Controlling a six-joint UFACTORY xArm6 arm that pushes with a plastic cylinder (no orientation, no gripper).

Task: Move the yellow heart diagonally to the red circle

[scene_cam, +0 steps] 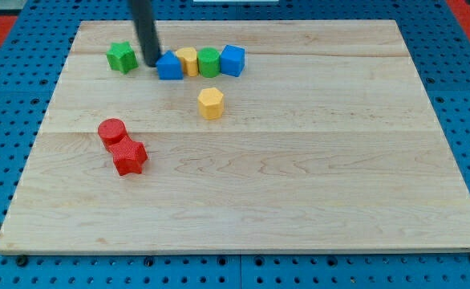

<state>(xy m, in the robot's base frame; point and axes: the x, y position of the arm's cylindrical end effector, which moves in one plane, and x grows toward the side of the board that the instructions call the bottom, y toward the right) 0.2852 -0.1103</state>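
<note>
My tip (151,62) rests on the board near the view's top left, between a green star (122,57) on its left and a blue block (169,67) that it touches or nearly touches on its right. A yellow block (187,60), which may be the heart, sits in the row right of the blue block. A second yellow block, hexagon-like (210,103), lies alone below that row. The red circle (111,131) lies at the left of the board, well below my tip. A red star (129,156) touches it at its lower right.
The row at the top continues with a green block (208,62) and a blue cube (232,60) packed side by side. The wooden board (299,185) lies on a blue pegboard surface.
</note>
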